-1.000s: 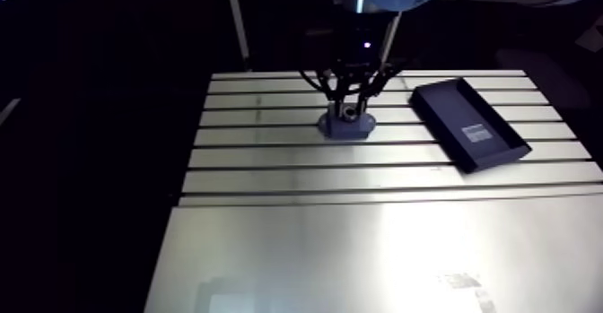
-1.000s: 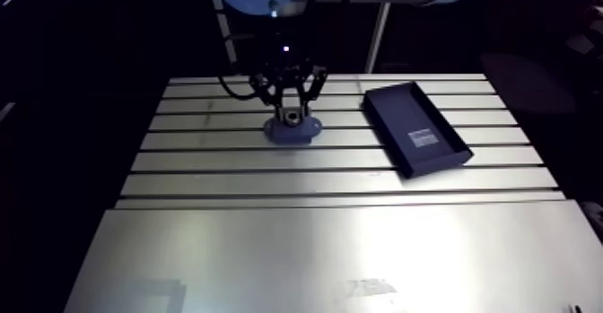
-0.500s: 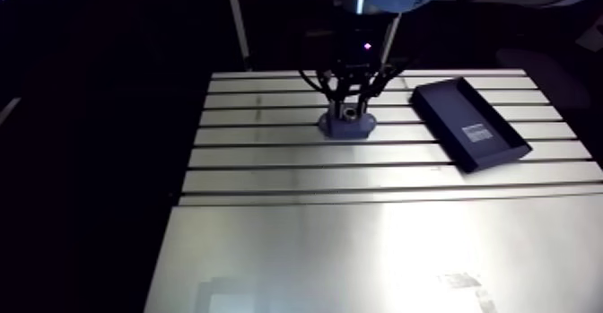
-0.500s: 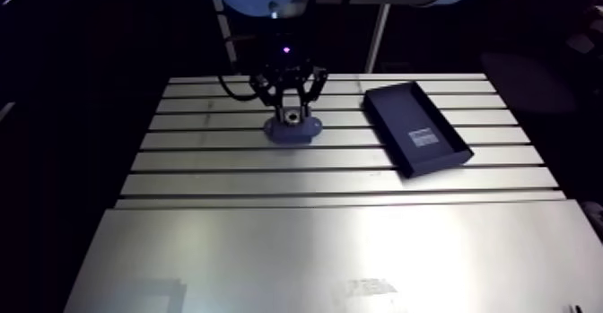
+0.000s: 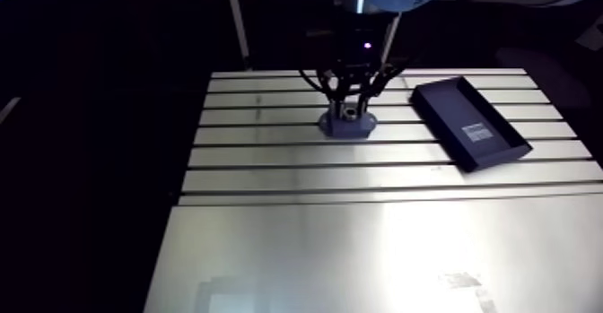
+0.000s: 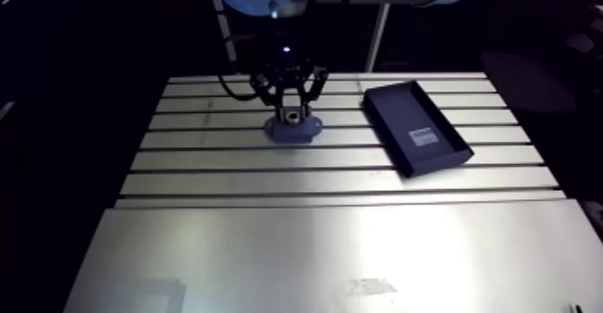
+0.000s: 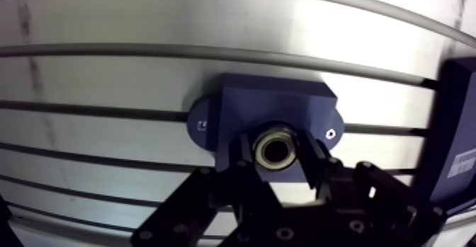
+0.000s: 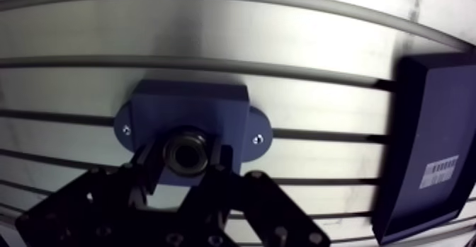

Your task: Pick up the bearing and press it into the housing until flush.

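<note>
A dark blue housing [image 7: 278,108] with two flange ears sits on the slotted aluminium table [image 7: 106,23]. A metal ring bearing [image 7: 275,151] sits at the housing's top face, over its bore. How deep it sits I cannot tell. My gripper [image 7: 276,155] stands right above the housing, its two black fingers [image 7: 244,153] pressed against the bearing's sides, shut on it. In the arm view the gripper [image 5: 348,110] comes straight down onto the housing [image 5: 348,126] near the table's far middle.
A dark blue rectangular tray [image 5: 467,124] with a white label lies to the right of the housing, a short gap away. The table's slots run crosswise; a smooth plate [image 5: 359,254] covers the near half.
</note>
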Motion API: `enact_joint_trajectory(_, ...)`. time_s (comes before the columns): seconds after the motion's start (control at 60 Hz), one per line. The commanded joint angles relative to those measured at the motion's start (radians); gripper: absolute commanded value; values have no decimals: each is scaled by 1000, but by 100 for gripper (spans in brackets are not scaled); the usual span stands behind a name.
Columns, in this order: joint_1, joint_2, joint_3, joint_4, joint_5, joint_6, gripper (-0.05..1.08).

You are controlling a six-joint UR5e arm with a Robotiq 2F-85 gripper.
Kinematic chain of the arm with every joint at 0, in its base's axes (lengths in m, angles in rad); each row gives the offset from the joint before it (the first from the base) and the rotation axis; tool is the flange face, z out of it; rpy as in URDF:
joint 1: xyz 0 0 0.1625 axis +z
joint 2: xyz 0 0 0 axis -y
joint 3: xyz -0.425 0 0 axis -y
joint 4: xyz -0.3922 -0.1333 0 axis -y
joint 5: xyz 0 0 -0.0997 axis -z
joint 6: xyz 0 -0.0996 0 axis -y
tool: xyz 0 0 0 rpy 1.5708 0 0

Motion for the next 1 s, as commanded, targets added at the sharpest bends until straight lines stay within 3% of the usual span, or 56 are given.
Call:
enact_joint_trajectory(0.017, 1, -1, -3, 0, 0, -1, 68)
enact_joint_trajectory(1.0, 1, 0, 0, 0, 0, -5, 67)
